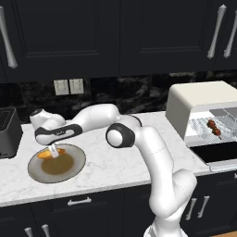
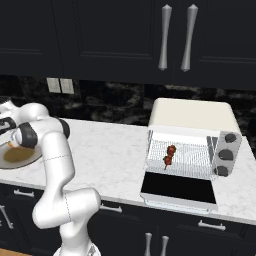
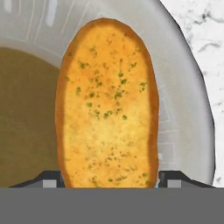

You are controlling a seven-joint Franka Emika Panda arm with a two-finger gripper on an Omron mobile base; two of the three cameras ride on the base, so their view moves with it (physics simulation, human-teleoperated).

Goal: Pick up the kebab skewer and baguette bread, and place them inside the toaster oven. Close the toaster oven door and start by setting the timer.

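Observation:
The baguette bread (image 3: 107,109), golden with green flecks, lies on the rim side of a grey plate (image 1: 79,162) at the counter's left. My gripper (image 1: 54,152) hangs straight over it, jaws open, one fingertip (image 3: 50,180) close beside each long side of the bread. The bread (image 1: 45,154) still rests on the plate. The kebab skewer (image 1: 214,128) lies on the wire rack inside the cream toaster oven (image 1: 203,95) at the right. The toaster oven door (image 2: 179,189) is folded down flat, dark glass facing up. From the right base view the skewer (image 2: 169,155) sits mid-rack.
A dark grey slot toaster (image 1: 8,132) stands at the counter's far left, close to the plate (image 2: 20,156). Three dark knobs (image 2: 225,155) line the oven's right side. Bare marble counter (image 1: 120,162) spans between plate and oven. Dark cabinets hang above.

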